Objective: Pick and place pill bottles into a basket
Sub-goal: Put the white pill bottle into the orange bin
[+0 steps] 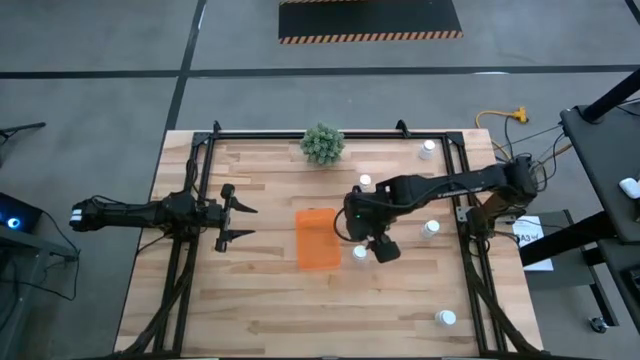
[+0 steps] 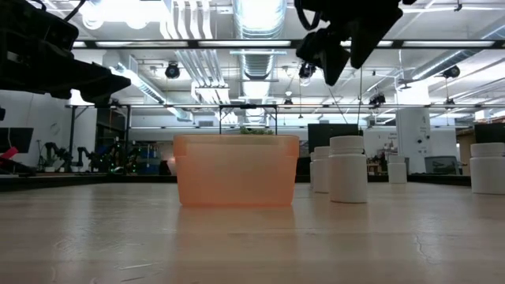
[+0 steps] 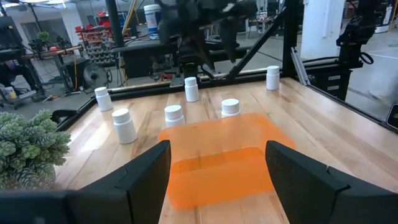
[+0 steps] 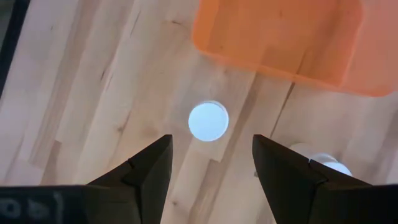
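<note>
Currently the right hand (image 4: pixel 211 171) hangs above the desk (image 1: pixel 260 310) with its fingers parted and nothing between them, directly over a pill bottle (image 4: pixel 208 121) standing just beside the orange basket (image 1: pixel 318 239). Centre the white cap between the fingers, descend straight, and close below the cap without nudging the basket wall. The left hand (image 1: pixel 236 220) waits open, well apart.

Basket (image 3: pixel 221 155): orange, on the table (image 3: pixel 348 134), beyond the open jaws
Pill bottles (image 3: pixel 174 114): six, upright behind it
Plant (image 3: pixel 28 146): beside
</note>
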Controlling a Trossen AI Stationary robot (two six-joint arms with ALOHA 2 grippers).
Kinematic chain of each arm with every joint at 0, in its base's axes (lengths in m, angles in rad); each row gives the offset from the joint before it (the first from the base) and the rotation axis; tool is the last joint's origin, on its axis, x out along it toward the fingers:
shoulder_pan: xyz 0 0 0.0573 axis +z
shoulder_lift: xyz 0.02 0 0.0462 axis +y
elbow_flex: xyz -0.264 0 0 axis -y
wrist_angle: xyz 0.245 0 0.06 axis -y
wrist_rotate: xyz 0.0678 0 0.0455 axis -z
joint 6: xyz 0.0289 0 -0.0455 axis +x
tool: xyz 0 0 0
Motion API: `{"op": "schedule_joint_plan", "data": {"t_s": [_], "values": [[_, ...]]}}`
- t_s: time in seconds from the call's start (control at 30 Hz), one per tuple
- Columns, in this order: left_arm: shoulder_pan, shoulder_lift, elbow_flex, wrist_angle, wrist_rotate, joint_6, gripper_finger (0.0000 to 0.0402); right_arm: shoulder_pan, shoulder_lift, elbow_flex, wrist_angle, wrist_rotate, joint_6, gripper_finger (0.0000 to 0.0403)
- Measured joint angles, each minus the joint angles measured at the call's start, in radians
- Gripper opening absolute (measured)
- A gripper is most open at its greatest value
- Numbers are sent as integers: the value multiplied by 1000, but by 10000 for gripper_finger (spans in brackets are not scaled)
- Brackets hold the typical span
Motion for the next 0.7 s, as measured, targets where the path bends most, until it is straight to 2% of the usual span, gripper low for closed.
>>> {"op": "schedule_joint_plan", "data": {"t_s": [0.7], "values": [[0,-2,0,0,0,0,245,25,21,-176,241,0,11,210]]}}
